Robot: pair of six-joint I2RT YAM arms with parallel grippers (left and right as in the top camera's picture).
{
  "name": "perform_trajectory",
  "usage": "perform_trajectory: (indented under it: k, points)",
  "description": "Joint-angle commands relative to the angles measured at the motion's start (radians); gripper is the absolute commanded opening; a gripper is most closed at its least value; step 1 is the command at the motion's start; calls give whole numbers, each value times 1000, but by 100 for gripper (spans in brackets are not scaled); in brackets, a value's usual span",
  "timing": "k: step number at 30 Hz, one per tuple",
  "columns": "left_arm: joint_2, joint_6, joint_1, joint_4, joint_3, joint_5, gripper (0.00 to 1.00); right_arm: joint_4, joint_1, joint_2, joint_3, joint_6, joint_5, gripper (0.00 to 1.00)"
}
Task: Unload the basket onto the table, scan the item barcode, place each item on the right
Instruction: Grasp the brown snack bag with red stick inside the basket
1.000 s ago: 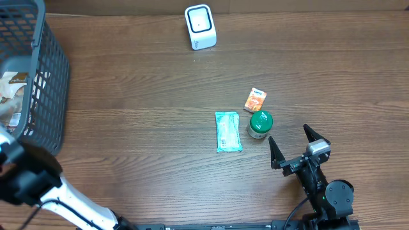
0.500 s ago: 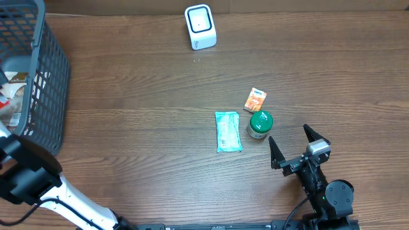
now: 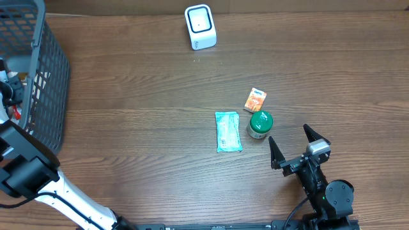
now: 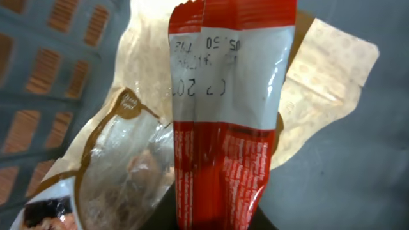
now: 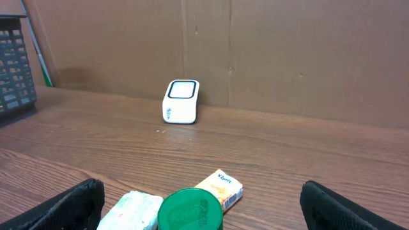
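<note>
**Left claw** (image 3: 7,88): reaches over the rim into the basket (image 3: 48,70). The jaws lie below the edge of the wrist view, so I cannot tell whether they are clamped or parted.
- Directly ahead, upright: red-and-white packet (image 4: 223,128), date print facing the claw.
- Behind and below it: brown pouch (image 4: 121,160).

**Right claw** (image 3: 288,134): fingers spread wide, nothing between them.
- Just ahead: green-lidded jar (image 3: 259,123).
- Ahead and left: teal sachet (image 3: 228,131).
- Beyond the jar: orange carton (image 3: 255,99).
- Far ahead on the desk (image 3: 128,147): scanner (image 3: 200,25).

**Hazards (judgement only):**
- The packet's film looks slick, so a loose hold would let it drop onto the pouch.
- Creased film may spoil a barcode read.
- An off-centre approach by the right claw could tip the jar into the carton.
</note>
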Motion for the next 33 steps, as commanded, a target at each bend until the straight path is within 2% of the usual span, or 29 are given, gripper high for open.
perform_trajectory:
  k: [1,3,4,7,8,9,20,26,27,31,33]
  points:
    - [45,69,12,19,-17,4,16,5,-2,-10,-11,0,-1,100]
    - [61,73,13,25,-17,4,20,5,-2,-10,-11,0,-1,100]
    - [66,73,13,27,-17,5,32,5,-2,-10,-11,0,0,100]
    - [81,73,13,35,-17,5,85,5,-2,-10,-11,0,-1,100]
    - [81,73,13,34,-17,4,97,5,-2,-10,-11,0,-1,100]
    - [81,73,13,34,-17,4,100,5,-2,-10,-11,0,-1,100]
    - [83,72,31,13,-23,-18,100,5,-2,-10,-11,0,-1,100]
    - [84,66,46,57,-124,-18,100,5,-2,-10,-11,0,-1,100]
    - [84,64,46,71,-144,-18,97,5,-2,-10,-11,0,-1,100]
    - [84,63,46,105,-217,12,68,5,-2,-10,-11,0,-1,100]
    - [84,61,44,113,-239,39,42,5,-2,-10,-11,0,-1,100]
